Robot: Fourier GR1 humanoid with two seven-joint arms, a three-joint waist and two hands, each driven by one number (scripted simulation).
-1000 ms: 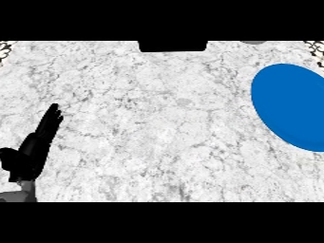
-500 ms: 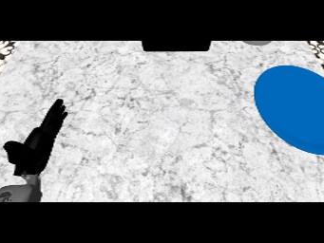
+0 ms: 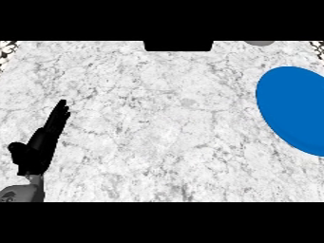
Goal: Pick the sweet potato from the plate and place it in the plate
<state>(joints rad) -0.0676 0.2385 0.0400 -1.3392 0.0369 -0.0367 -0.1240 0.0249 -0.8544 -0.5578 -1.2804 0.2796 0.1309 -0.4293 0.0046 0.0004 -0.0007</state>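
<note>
A blue plate (image 3: 301, 110) lies on the marble counter at the right edge of the head view, with nothing on it. My left hand (image 3: 39, 144) rests at the lower left, open, fingers straight and pointing up the counter, far from the plate. No sweet potato shows anywhere in the view. My right hand is out of view.
The white marble counter (image 3: 164, 123) fills the view. A dark rectangular object (image 3: 178, 45) sits at the far top edge, and a small grey shape (image 3: 261, 42) lies at the top right. Patterned strips run along both top corners.
The left hand and forearm have shifted slightly to the right and up the counter. The plate stays where it was.
</note>
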